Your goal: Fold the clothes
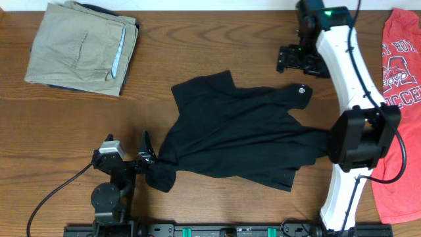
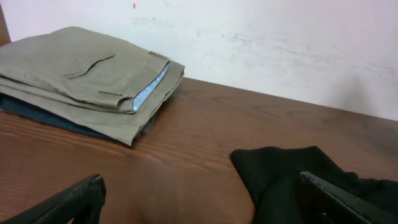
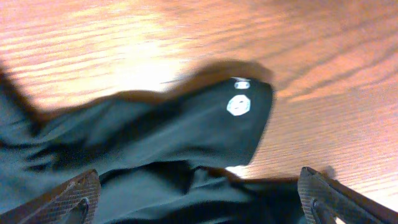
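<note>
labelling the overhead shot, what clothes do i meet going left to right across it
khaki pants -> black shirt -> red shirt

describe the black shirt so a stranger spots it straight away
On the brown wooden table, look mid-table, between the folded khaki trousers far left and the red printed shirt at the right edge. The crumpled black short-sleeved shirt lies there: the only black garment, with a small round white logo.
</note>
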You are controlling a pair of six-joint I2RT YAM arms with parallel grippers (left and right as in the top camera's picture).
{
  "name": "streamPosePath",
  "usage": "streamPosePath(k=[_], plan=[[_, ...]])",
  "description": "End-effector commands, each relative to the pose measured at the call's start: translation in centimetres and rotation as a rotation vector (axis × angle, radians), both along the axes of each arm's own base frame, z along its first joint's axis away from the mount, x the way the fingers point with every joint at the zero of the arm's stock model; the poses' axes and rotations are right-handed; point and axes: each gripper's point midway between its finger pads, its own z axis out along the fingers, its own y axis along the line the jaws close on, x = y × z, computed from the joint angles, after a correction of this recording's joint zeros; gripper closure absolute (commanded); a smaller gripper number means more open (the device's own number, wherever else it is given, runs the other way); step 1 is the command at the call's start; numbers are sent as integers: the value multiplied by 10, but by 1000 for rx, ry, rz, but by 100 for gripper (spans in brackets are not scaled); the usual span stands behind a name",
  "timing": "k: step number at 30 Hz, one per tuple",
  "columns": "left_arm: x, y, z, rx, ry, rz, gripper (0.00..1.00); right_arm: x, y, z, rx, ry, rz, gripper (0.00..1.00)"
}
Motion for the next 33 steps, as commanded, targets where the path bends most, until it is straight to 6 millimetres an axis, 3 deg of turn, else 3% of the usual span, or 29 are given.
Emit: streamPosePath(k=[1,14,16,19,21,25,27,33], plan=[[-1,1,-15,7,43,1,2,-4,-13,-22,35,35,-57,1],[-1,1,-15,7,43,0,2,-12,-13,-95,76,43,-76,1],[-1,1,-15,7,43,0,2,-12,-12,-101,81,39,-80,5],[-1,1,-15,7,43,0,2,-13,-12,-109,83,33,-96,19],[-1,1,-15,7,43,0,2,-13,-12,-112,84,27,-96,34],[-1,1,-15,7,43,0,2,-10,-9,-112,86,14,-89,84],[-1,1,-15,7,43,1,2,-6,-3,-111,100,-2,-79,99],[-1,1,-15,7,43,0,2,23,33,-97,216,-111,-9,99]])
